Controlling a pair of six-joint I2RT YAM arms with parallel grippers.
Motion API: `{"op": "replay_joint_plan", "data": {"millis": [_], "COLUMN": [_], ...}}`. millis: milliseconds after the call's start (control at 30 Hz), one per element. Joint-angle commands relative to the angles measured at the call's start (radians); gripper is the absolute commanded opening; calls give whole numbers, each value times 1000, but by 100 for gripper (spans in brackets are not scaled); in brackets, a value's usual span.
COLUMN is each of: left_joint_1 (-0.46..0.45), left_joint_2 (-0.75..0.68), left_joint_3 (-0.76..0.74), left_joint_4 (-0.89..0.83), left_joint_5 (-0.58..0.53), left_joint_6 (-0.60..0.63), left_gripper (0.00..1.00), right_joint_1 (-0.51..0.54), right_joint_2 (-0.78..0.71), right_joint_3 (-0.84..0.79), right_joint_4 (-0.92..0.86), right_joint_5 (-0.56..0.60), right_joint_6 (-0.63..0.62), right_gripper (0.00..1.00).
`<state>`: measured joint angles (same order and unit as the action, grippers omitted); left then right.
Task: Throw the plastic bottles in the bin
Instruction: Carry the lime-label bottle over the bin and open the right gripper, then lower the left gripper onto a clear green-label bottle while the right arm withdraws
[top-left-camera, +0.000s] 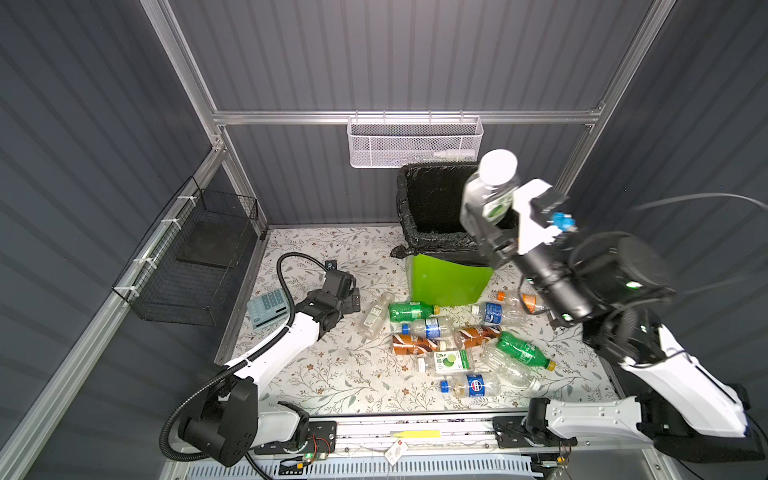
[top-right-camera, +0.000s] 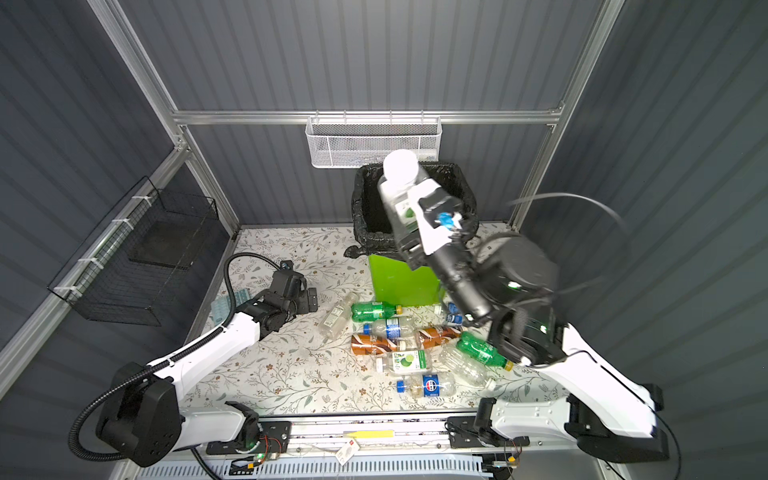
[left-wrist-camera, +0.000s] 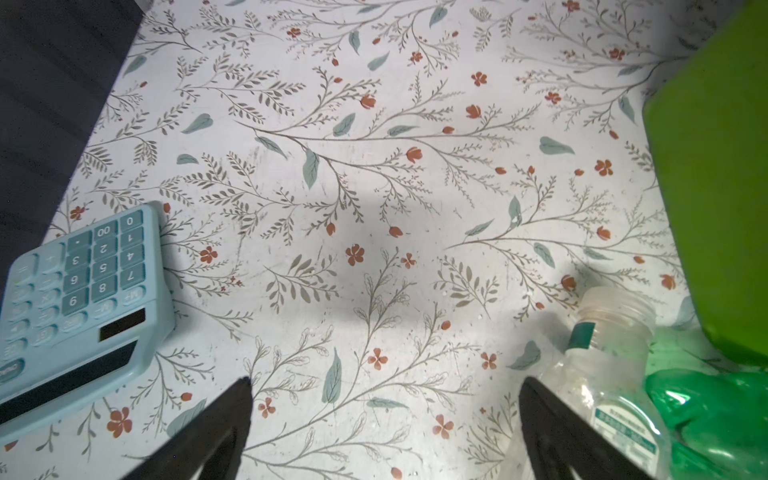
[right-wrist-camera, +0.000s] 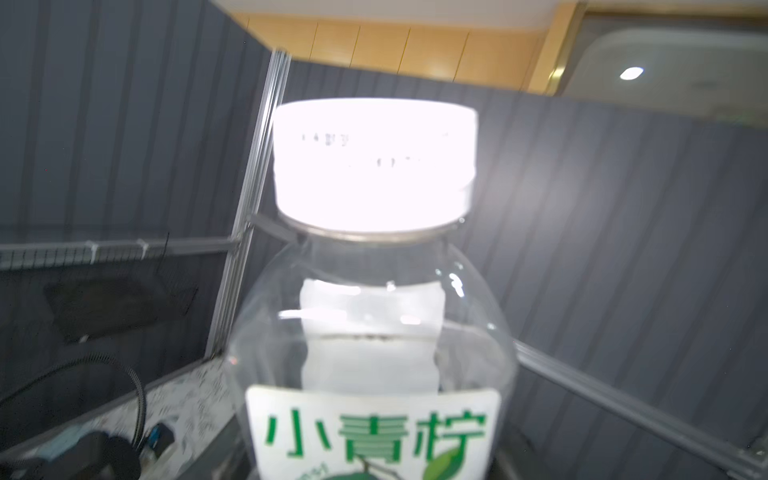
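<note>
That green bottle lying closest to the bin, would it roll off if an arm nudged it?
Probably yes: the green bottle lies on its side on the flat table and looks round. It seems empty, so it is likely light and easily sent skidding. Being thin-looking translucent plastic, it would probably dent under a firm squeeze.

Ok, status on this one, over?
Right gripper shut on white-capped bottle, held high by the bin. Left gripper open, empty, low. Other bottles lie on table. Nothing seen blocking bin.
</note>
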<state>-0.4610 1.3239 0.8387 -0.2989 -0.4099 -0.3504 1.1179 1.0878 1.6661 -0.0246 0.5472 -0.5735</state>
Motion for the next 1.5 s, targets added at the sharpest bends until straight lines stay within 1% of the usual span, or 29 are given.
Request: {"op": "replay_joint_plan", "data": {"millis": [0,33,67,100,133,167,200,233,267,300,333,367,400,433,467,533,567,667,767,867,1100,1233,1367,1467], "left_joint_1": [4,4,4,2,2,1,-1,-2,-4,-7,-10,-13,-18,-22,-27,-35,-39,-52,-79,-106,-131,-135,-137,-137], "left_joint_2": [17,23,28,34,40,47,54,61,67,73,80,85,89,89,88,89,90,100,126,168,252,290,334,336], "left_joint_3": [32,35,37,40,43,46,54,59,68,76,85,94,100,104,104,104,106,114,135,171,248,274,297,288], "left_joint_4": [-6,-2,3,6,8,8,5,2,-2,-8,-19,-28,-40,-44,-45,-49,-50,-54,-64,-84,-136,-178,-248,-253], "left_joint_5": [53,65,75,86,93,98,106,112,116,117,117,116,111,108,107,106,107,123,130,126,231,299,268,266], "left_joint_6": [28,27,28,27,26,25,25,25,27,35,44,53,63,74,86,103,110,128,160,179,221,232,222,222], "left_gripper": [100,100,100,100,100,100,100,100,100,100,100,100,100,100,100,100,100,100,100,100,100,99,95,93], "right_joint_1": [-49,-105,-176,-274,-387,-469,-539,-582,-613,-635,-651,-661,-667,-669,-669,-669,-669,-670,-674,-718,-832,-893,-940,-974], "right_joint_2": [19,24,40,73,104,145,202,269,335,404,465,488,472,428,354,214,165,70,-36,-99,-202,-266,-299,-295], "right_joint_3": [-16,-15,-5,17,55,79,113,153,198,277,352,402,410,376,294,143,103,36,-97,-190,-373,-473,-526,-546], "right_joint_4": [225,210,156,52,-66,-162,-262,-373,-485,-604,-706,-755,-745,-678,-556,-325,-264,-213,-130,-158,-296,-327,-359,-420], "right_joint_5": [-12,-30,-69,-132,-221,-263,-388,-472,-538,-567,-547,-525,-490,-464,-446,-413,-385,-309,-227,-198,-213,-241,-263,-298], "right_joint_6": [-189,-145,-63,70,221,299,423,481,507,526,544,555,561,560,555,555,557,545,519,552,666,731,766,777], "right_gripper": [54,55,56,56,57,58,59,60,63,65,69,74,86,97,99,99,99,99,99,99,99,99,99,99]}}
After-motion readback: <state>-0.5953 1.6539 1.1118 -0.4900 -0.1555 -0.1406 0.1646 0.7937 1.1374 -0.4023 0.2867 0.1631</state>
